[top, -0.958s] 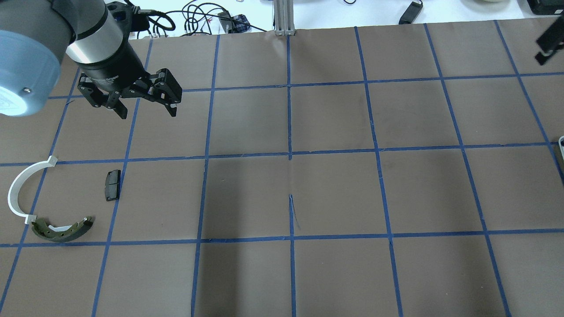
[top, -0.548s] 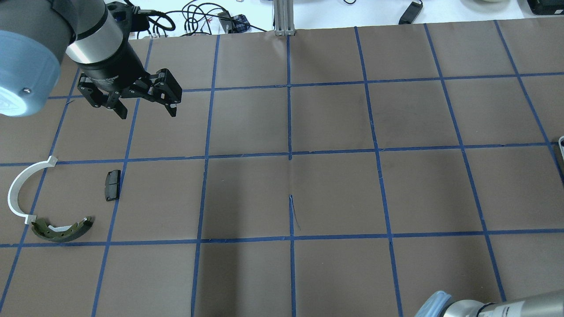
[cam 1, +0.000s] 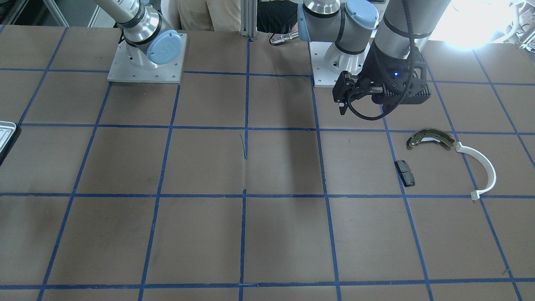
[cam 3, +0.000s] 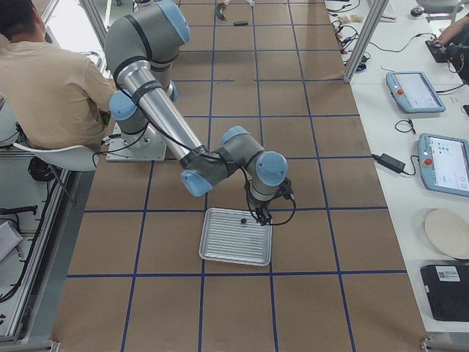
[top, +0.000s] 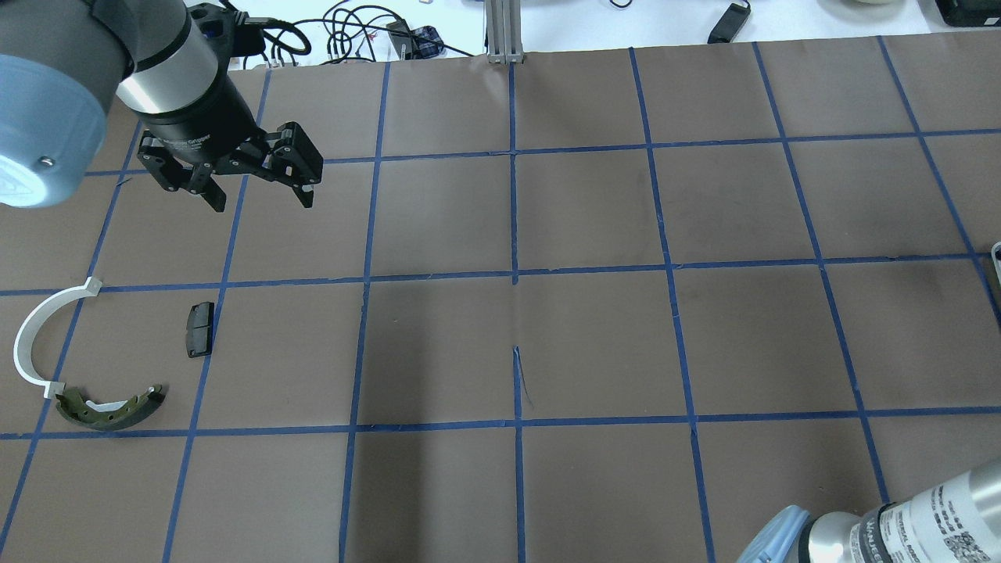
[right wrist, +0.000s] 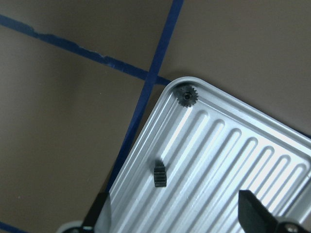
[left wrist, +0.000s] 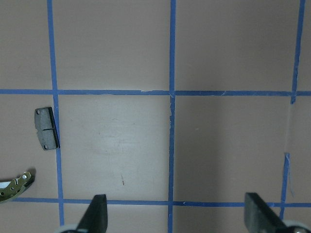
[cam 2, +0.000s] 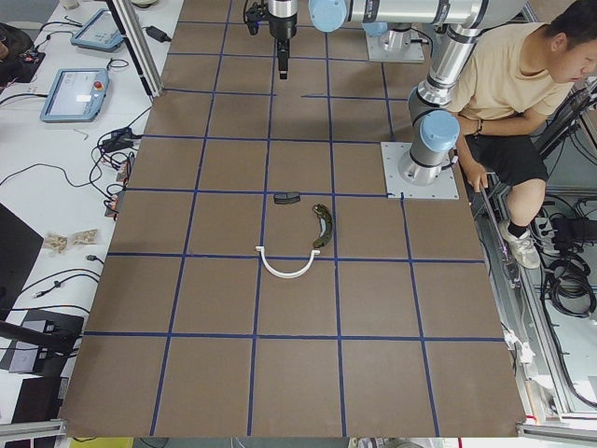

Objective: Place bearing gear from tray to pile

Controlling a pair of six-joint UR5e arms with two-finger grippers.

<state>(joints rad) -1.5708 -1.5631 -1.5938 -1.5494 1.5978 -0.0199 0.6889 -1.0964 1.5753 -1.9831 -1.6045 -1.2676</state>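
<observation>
The silver ridged tray (right wrist: 233, 160) holds a small black gear (right wrist: 186, 95) lying flat in its rounded corner and a second black toothed part (right wrist: 159, 176) standing on edge. My right gripper (right wrist: 175, 216) is open and empty above the tray's near rim (cam 3: 236, 236). The pile lies far to the left: an olive brake shoe (top: 109, 408), a white arc (top: 35, 328) and a black pad (top: 199, 329). My left gripper (top: 258, 195) is open and empty, raised beyond the pile.
Brown table cover with a blue tape grid. The right arm's elbow (top: 899, 524) fills the overhead view's bottom right corner. The tray's corner shows at the overhead view's right edge. A seated person (cam 2: 504, 93) is beside the robot bases. Cables lie past the far edge.
The right arm's elbow has come into the overhead view at the bottom right, and a black part at its top right has left the view. The left gripper has not moved.
</observation>
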